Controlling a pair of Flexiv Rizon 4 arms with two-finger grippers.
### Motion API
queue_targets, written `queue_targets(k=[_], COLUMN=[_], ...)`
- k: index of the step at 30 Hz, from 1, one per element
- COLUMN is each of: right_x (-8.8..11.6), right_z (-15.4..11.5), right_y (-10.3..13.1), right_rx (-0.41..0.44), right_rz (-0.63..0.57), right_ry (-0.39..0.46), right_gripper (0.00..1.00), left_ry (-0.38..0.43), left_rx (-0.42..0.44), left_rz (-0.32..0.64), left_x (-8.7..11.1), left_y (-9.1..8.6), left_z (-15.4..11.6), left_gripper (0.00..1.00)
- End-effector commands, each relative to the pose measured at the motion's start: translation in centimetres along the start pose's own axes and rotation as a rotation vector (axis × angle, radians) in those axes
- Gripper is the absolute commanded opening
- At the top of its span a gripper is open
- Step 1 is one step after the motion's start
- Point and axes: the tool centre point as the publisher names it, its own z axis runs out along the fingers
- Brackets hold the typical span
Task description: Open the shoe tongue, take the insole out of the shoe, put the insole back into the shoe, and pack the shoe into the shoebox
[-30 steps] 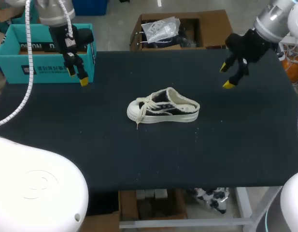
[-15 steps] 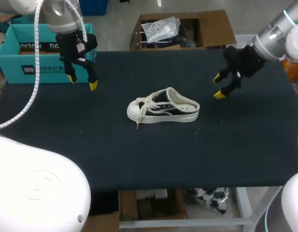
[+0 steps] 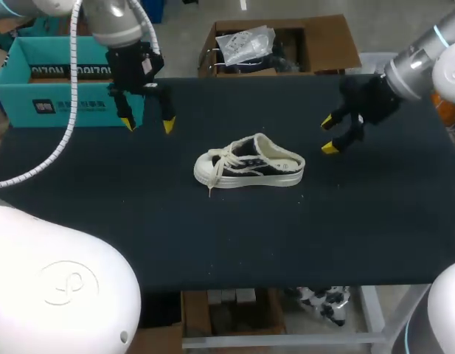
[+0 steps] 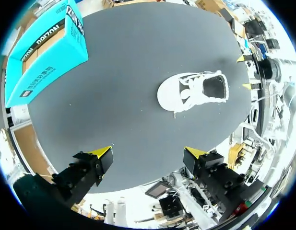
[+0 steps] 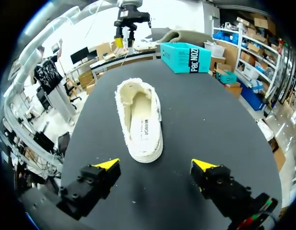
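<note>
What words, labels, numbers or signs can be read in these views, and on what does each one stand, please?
On the shoebox wall: large white letters and a smaller dark line, warped and partly cut off; not surely readable.
On the insole inside the shoe: one small dark mark, too blurred to read.
No other legible text seen.

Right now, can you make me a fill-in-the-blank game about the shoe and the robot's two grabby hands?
1. The insole lies ____ the shoe.
2. The left end effector and the right end effector both hang above the table with their fingers ____.
3. The shoe's toe points toward my ____ arm.
Missing words: inside; open; left.
</note>
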Motion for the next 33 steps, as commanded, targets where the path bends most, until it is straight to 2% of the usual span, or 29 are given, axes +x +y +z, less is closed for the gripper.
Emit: queue_targets(k=[1, 5, 6, 12, 24, 33], right_x=[0.6, 0.7, 0.7, 1.0, 2.4, 2.5], right_z=[2.6, 4.4, 4.7, 6.8, 9.8, 11.1], right_y=[-2.0, -2.4, -2.4, -1.8, -1.0, -0.1], right_rx=[-0.088, -0.125, -0.129, -0.157, -0.220, -0.270], right_rz=[0.004, 0.023, 0.022, 0.011, -0.021, -0.062], right_ry=[-0.029, -0.032, -0.032, -0.028, -0.013, -0.036], right_gripper=[1.00, 1.00, 1.00, 1.00, 1.00, 1.00], left_ry=[-0.062, -0.086, -0.097, -0.104, -0.097, -0.092], left_rx=[-0.013, -0.008, -0.013, -0.029, -0.045, -0.066], left_rz=[-0.274, -0.304, -0.280, -0.273, -0.223, -0.192], left_x=[3.1, 5.2, 5.6, 7.1, 8.7, 9.6], left_y=[-0.4, -0.4, -0.5, -1.2, -2.0, -2.6], left_z=[0.9, 1.6, 1.8, 2.7, 3.4, 4.0], left_gripper=[1.00, 1.00, 1.00, 1.00, 1.00, 1.00])
